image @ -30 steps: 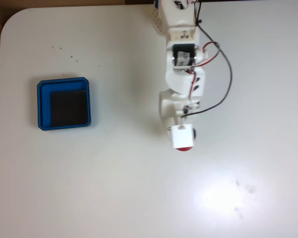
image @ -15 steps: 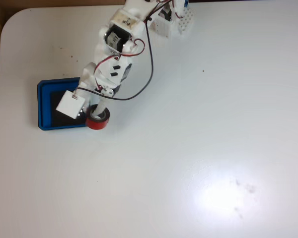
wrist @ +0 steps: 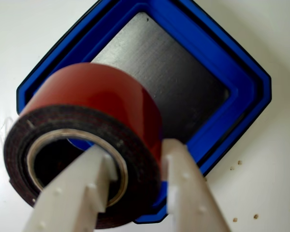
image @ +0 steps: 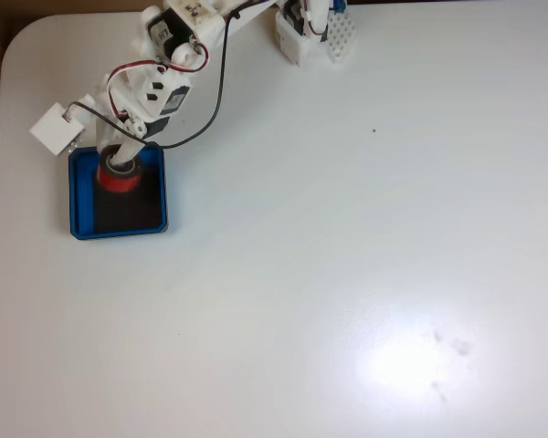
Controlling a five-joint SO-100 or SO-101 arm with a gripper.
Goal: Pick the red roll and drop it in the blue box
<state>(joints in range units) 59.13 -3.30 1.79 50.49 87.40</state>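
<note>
White table (image: pixel 347 274): our gripper (wrist: pixel 135 166) pinches the red roll's (wrist: pixel 96 96) wall above the blue box (image: pixel 80 228), near the table's left edge. Released tilted, we judge it could roll but should stay in.

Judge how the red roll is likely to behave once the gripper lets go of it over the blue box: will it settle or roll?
The red roll is round and held on edge, one finger through its core, so it may roll. The blue box has raised walls that should contain it. It looks stiff and light, since a wall pinch by the gripper holds it.
</note>
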